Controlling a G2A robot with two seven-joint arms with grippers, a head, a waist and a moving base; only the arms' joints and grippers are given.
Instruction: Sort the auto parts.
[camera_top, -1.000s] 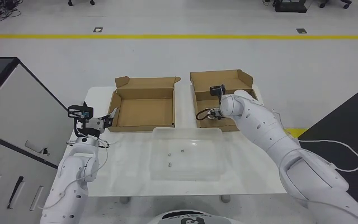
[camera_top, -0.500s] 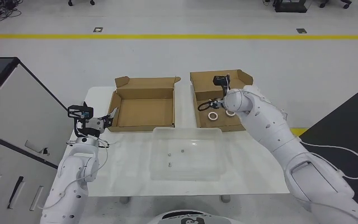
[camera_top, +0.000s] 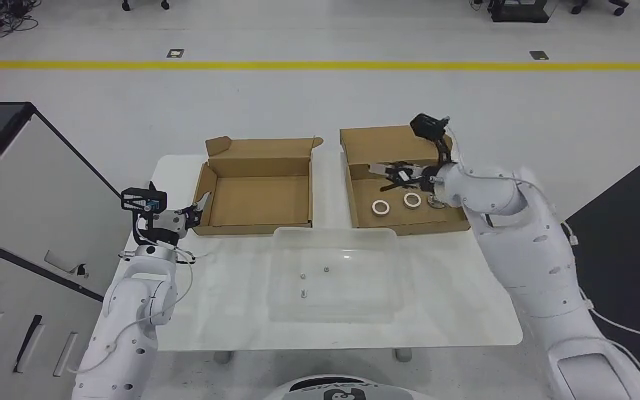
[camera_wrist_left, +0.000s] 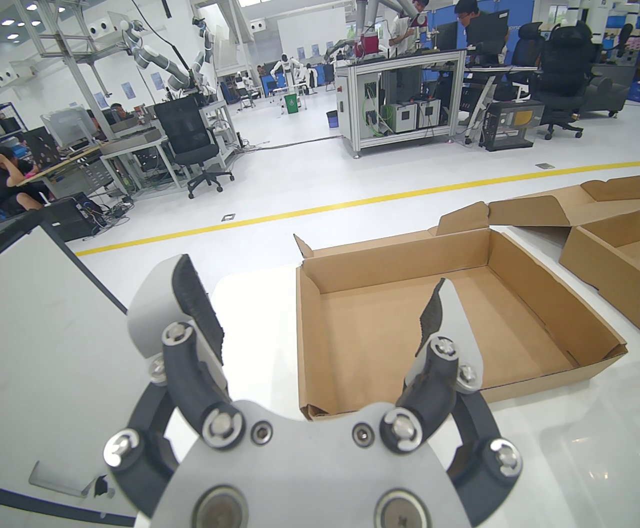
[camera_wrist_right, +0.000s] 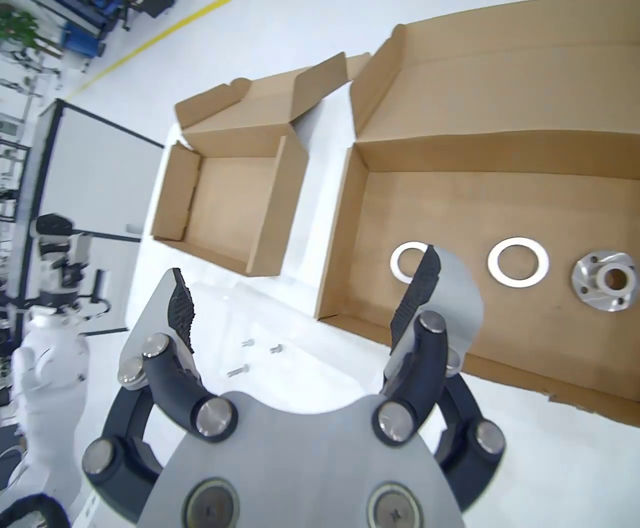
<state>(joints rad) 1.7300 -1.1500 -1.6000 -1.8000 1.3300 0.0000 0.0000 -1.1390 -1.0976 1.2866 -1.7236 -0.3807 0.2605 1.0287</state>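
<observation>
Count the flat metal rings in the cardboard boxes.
2, both flat in the right box: first ring beside the flanged hub, second ring beyond it, partly behind a finger of the right claw. None seems hidden.

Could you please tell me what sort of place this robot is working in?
Most likely a robotics lab or test floor: other robot arms stand in the background, an equipment rack and office chairs sit nearby, and a yellow line marks the pale floor.
</observation>
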